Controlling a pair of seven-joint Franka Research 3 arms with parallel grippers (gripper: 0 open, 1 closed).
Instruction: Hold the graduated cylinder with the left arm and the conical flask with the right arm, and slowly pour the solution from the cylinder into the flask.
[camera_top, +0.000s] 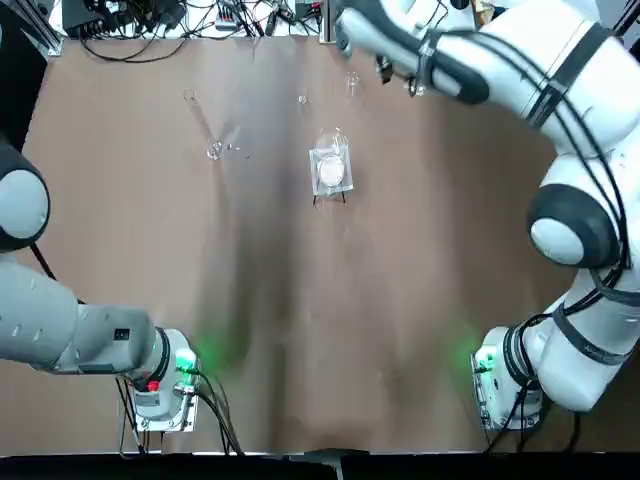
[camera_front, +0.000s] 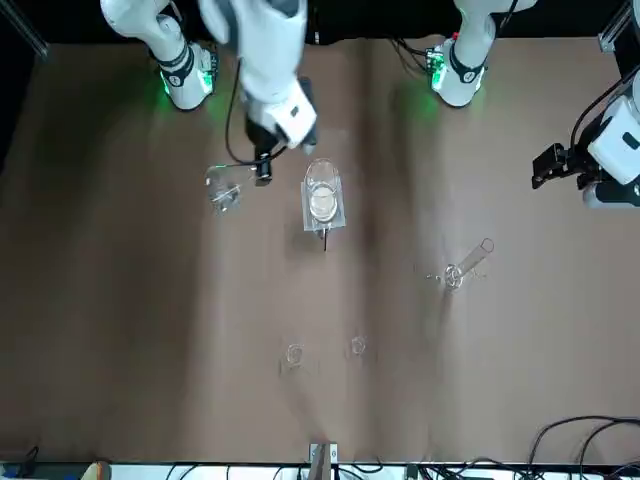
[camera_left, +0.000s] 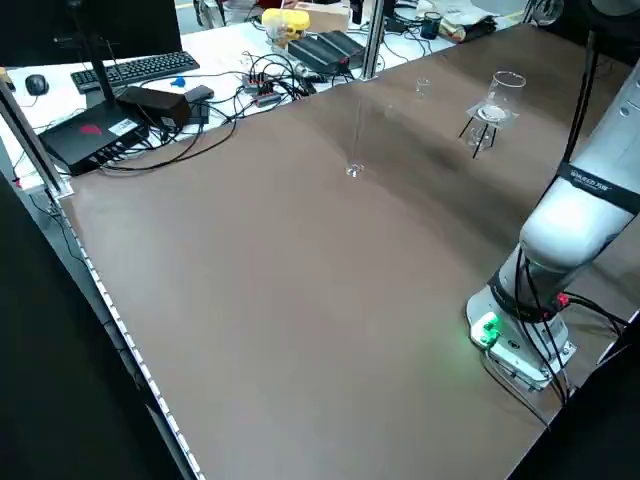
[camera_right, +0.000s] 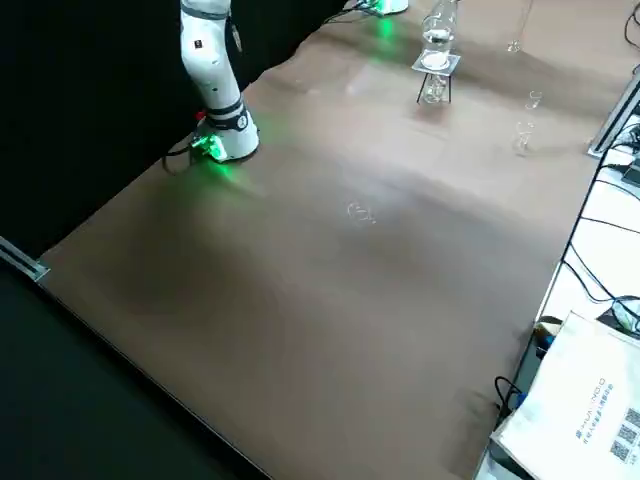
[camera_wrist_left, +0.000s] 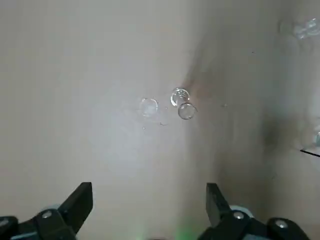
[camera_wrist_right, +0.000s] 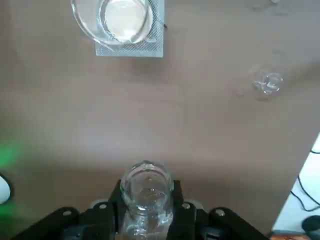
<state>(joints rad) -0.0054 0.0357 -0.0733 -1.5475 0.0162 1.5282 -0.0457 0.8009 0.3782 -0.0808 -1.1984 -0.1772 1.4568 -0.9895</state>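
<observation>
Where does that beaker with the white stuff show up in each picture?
Top: beaker, centre, upper half.
Front: centre, upper half.
Left side: upper right.
Right side: top edge, right of centre.
Right wrist: top left.
Left wrist: cannot tell.
Landmark: a tiny glass piece nearby.

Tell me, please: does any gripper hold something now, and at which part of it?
The right gripper holds the conical flask, its fingers closed on either side of the flask's body. The left gripper is open and holds nothing.
</observation>
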